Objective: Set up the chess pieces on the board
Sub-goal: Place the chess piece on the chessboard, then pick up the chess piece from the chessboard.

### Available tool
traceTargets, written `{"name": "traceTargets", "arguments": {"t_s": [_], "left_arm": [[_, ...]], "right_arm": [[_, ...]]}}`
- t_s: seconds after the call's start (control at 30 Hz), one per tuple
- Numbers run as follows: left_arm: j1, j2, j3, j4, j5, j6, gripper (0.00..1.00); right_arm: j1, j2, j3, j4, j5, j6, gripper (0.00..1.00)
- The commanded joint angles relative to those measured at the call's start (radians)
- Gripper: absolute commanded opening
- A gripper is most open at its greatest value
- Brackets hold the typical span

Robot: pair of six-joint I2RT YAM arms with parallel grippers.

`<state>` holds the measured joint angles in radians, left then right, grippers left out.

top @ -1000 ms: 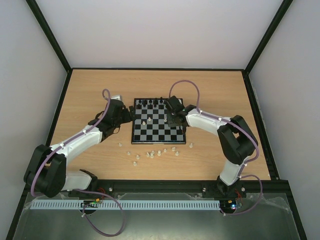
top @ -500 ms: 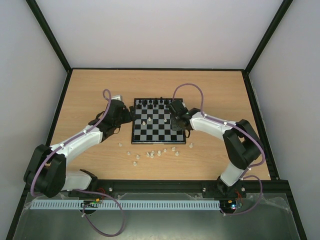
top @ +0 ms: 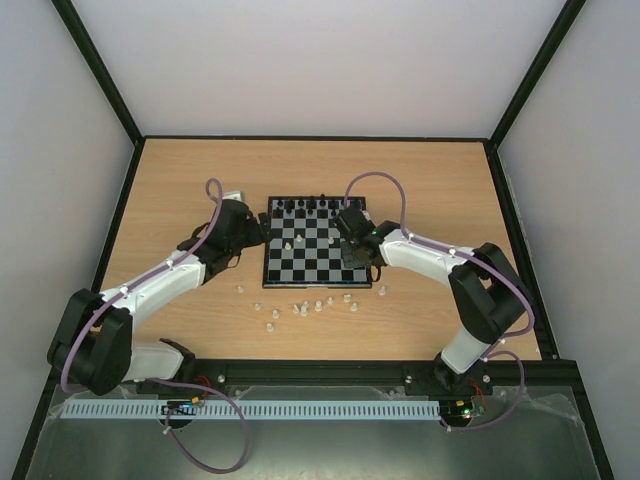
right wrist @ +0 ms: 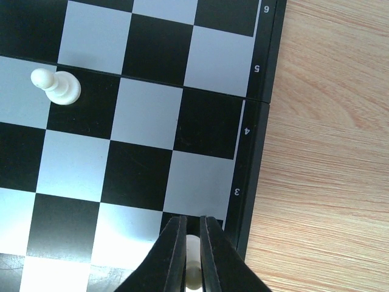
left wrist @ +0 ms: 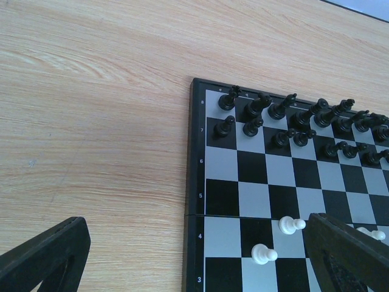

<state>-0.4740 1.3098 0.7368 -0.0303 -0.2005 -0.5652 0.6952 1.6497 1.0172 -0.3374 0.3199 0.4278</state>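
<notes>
The board (top: pixel 310 266) lies mid-table with black chessmen (top: pixel 305 207) along its far rows. Two white pawns (top: pixel 293 241) stand on its left half, and several white chess pieces (top: pixel 300 306) lie loose on the table in front of it. My left gripper (top: pixel 262 232) is open over the board's left edge; in the left wrist view (left wrist: pixel 196 243) white pawns (left wrist: pixel 263 253) stand between its fingers (left wrist: pixel 45 252). My right gripper (top: pixel 352 250) is over the board's right side, shut on a white piece (right wrist: pixel 192 261) low above a square by the rim (right wrist: pixel 261 115).
Black rails edge the wooden table (top: pixel 180 180). One white piece (top: pixel 382 291) lies alone right of the board's near corner. A lone white pawn (right wrist: pixel 58 85) stands on the board in the right wrist view.
My right gripper has moved towards the near side of the board with the white piece in it. The left arm has not moved.
</notes>
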Motion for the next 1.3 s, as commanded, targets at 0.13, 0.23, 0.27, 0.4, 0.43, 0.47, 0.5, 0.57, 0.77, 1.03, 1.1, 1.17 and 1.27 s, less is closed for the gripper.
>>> {"name": "traceTargets", "arguments": {"t_s": [0.13,0.23,0.27,0.4,0.43,0.47,0.5,0.57,0.77,1.03,1.1,1.17,1.27], "left_arm": [[-0.008,-0.012,0.032,-0.012,-0.016,0.007,1.00],[-0.008,-0.014,0.032,-0.012,-0.016,0.007,1.00],[-0.008,-0.013,0.033,-0.013,-0.016,0.007,1.00],[-0.009,-0.014,0.033,-0.012,-0.017,0.006,0.99],[-0.009,-0.015,0.032,-0.013,-0.019,0.005,1.00],[-0.009,-0.015,0.032,-0.013,-0.019,0.004,1.00],[-0.008,-0.015,0.033,-0.013,-0.019,0.005,0.99],[-0.009,-0.013,0.033,-0.014,-0.019,0.004,0.99],[-0.008,-0.016,0.032,-0.019,-0.031,0.002,0.99],[-0.005,-0.038,0.025,-0.026,-0.045,-0.017,1.00],[-0.005,-0.037,0.026,-0.029,-0.044,-0.018,0.99],[-0.004,-0.037,0.026,-0.029,-0.040,-0.019,0.99],[-0.004,-0.029,0.024,-0.024,-0.036,-0.020,1.00]], "right_arm": [[0.007,0.026,-0.006,-0.055,0.021,0.014,0.09],[0.006,0.035,-0.007,-0.054,0.020,0.014,0.10],[0.006,0.037,-0.007,-0.054,0.019,0.014,0.10],[0.009,0.046,-0.007,-0.054,0.018,0.013,0.13],[0.008,0.046,-0.005,-0.055,0.018,0.012,0.15],[0.008,0.046,-0.006,-0.055,0.018,0.012,0.17],[0.009,0.045,-0.004,-0.056,0.019,0.012,0.19],[0.009,0.040,-0.001,-0.059,0.018,0.011,0.20],[0.009,-0.021,0.042,-0.072,0.026,-0.005,0.32],[0.007,-0.043,0.183,-0.064,0.024,-0.058,0.56],[0.009,-0.025,0.221,-0.060,0.023,-0.071,0.58],[0.008,0.000,0.255,-0.053,0.022,-0.083,0.59],[0.007,0.055,0.284,-0.034,-0.003,-0.093,0.58]]}}
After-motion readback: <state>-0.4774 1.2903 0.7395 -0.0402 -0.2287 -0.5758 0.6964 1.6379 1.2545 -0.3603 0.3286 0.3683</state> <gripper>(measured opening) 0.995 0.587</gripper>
